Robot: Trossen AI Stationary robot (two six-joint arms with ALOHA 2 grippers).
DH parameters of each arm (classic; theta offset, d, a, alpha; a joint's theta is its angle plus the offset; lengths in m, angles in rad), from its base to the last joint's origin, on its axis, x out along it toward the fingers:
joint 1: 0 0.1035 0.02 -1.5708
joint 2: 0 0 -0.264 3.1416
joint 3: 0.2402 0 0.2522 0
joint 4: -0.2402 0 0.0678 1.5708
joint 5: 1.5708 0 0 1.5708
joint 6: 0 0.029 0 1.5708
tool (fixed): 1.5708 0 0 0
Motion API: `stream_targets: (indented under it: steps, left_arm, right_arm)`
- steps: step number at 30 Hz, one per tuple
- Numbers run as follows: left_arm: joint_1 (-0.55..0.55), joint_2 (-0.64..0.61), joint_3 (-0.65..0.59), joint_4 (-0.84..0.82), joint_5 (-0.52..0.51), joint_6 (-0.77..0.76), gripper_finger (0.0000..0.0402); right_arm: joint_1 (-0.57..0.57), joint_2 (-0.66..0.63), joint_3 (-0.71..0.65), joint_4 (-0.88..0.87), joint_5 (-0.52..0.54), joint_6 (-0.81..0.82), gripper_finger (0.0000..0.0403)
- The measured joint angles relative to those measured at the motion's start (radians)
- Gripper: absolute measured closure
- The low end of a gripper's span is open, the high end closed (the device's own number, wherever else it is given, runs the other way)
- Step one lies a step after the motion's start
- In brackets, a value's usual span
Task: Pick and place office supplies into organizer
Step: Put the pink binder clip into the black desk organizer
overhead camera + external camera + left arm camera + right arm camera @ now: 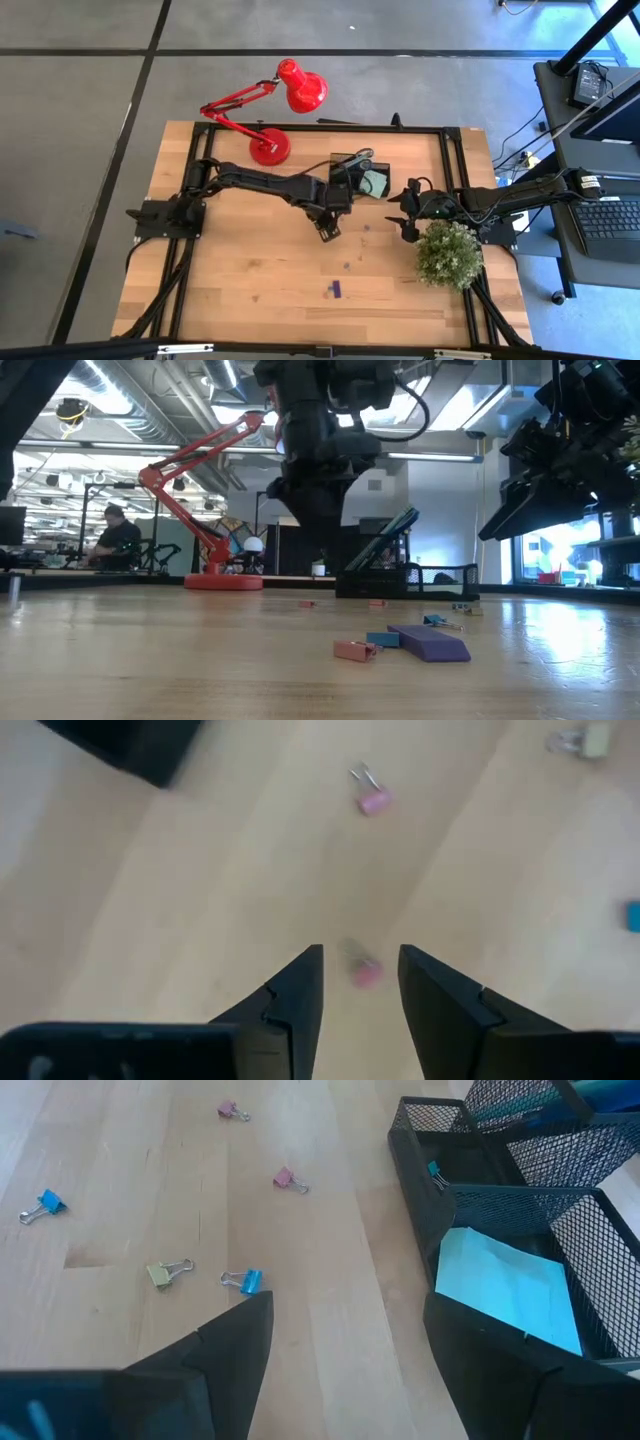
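The left tool [360, 982] hangs over the wooden desk [250, 290] just in front of the black mesh organizer [360, 180], its fingers spread with a small pink binder clip [365, 970] on the desk between them, not gripped. The right tool [345, 1345] waits beside the organizer, fingers wide and empty. Other clips lie scattered on the desk, and a pale sticky-note pad [510, 1288] sits in an organizer compartment.

A robotics lab or open workshop hall: exposed ceiling ducts [150, 405] and strip lights overhead, benches with equipment behind the wooden table [250, 290], a person [115, 535] seated at a far bench, a grey taped floor [80, 100], and a side desk with a laptop [610, 215].
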Motion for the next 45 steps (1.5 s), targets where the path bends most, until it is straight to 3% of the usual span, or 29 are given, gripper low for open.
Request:
stream_targets:
  steps: [21,37,45]
  left_arm:
    - [-0.053,0.013,-0.048,0.011,-0.016,-0.347,0.0285]
    - [-0.06,0.084,-0.047,0.046,0.026,-0.389,0.0286]
    - [-0.057,0.09,-0.047,0.048,0.047,-0.315,0.0277]
  right_arm:
    - [0.0,0.0,0.0,-0.006,-0.001,-0.003,0.014]
    - [0.0,0.001,0.0,-0.025,-0.001,-0.003,0.014]
    - [0.0,0.011,0.0,-0.031,-0.002,-0.003,0.014]
